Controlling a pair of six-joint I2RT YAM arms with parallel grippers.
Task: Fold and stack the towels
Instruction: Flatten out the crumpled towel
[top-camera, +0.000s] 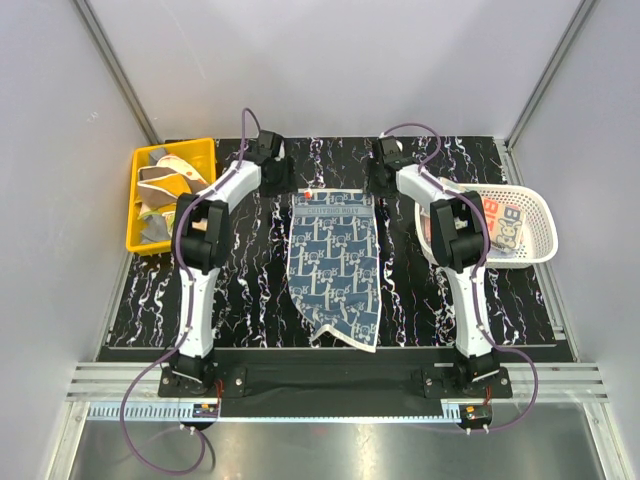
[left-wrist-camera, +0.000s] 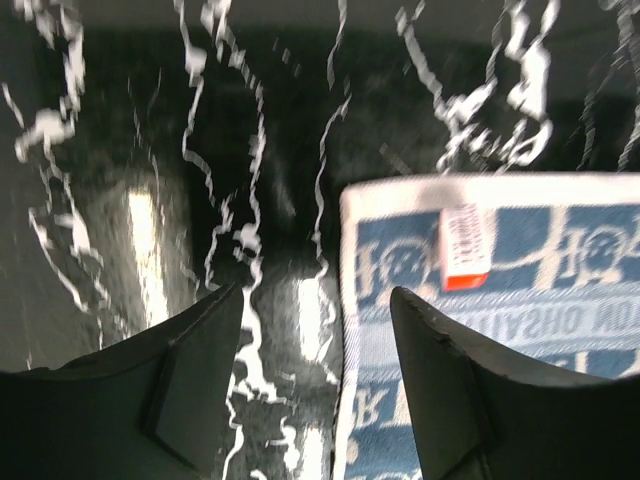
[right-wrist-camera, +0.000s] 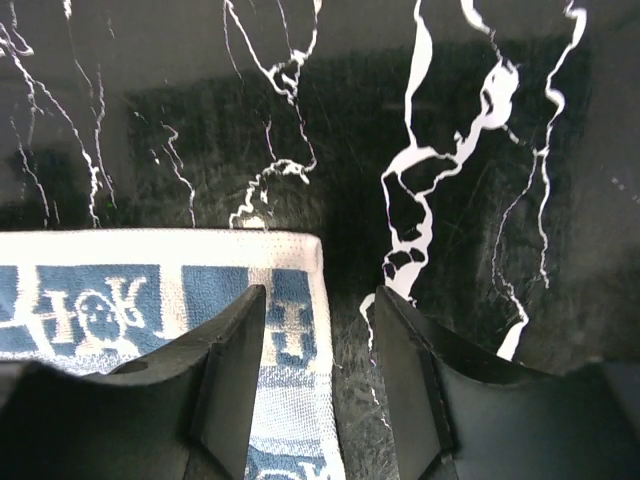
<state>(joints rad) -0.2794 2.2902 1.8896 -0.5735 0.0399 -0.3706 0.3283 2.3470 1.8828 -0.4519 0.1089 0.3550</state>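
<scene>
Black fingers of the left gripper stand well apart, nothing pinched between them. The worktop, black stone with white veins, fills most of the gap. And look at that: the left edge of the blue-white patterned towel runs right up through the opening. One finger is over bare stone, the other over cloth, just near of the towel's far left corner. A small red and white tag lies on the towel right by that corner.

Over to the right gripper, and it's the mirror picture. Its fingers are spread too and grip nothing, with the towel's right edge passing between them. The white hem of the far right corner sits just beyond the tips. Whether either pair of fingertips touches the worktop, I cannot tell.

Pulling out to the overhead view, the towel lies spread flat in the middle of the worktop. Its straight far hem is towards the far edge. Its near end is slanted and uneven, reaching close to the near edge.

Both arms stretch from the near edge up to the towel's far corners. A yellow bin in the far left corner holds crumpled towels. A white slotted basket at the right edge holds a lettered towel.
</scene>
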